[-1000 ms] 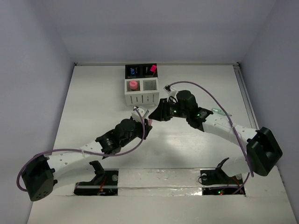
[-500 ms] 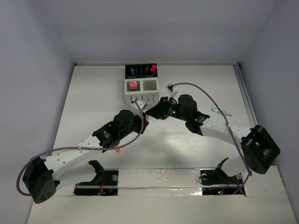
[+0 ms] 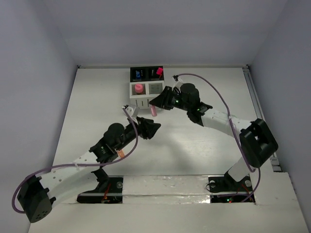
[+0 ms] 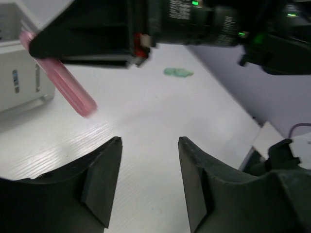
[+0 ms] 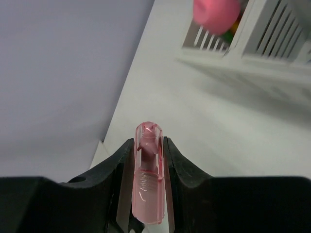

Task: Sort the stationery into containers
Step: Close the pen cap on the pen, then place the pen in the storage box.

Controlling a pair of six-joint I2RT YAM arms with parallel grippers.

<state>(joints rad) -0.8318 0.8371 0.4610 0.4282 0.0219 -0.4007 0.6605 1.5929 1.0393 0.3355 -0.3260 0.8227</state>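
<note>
**Pink pen now in the right arm's grip**

The jaws of the right gripper (image 5: 147,145) are clamped on the pink pen (image 5: 147,187). They pinch it along the barrel, so its rounded end pokes out past the fingertips. The jaws of the left gripper (image 4: 149,145) were closed at the meeting point a moment ago. They now stand parted, with nothing between them but the desk (image 3: 97,107) below.

The left arm has raised its gripper a little. The right arm has carried the pen up to the containers (image 3: 146,102), where it hangs tilted in the air just in front of the white cups (image 3: 154,89), touching neither.

The hand-over looks complete. What seems left for this pen is to raise it over a cup and let it go.

A pink cap (image 3: 139,89) already shows in the front-left cup. A green item (image 4: 178,72) lies on the desk apart from the cups, not yet sorted.
</note>
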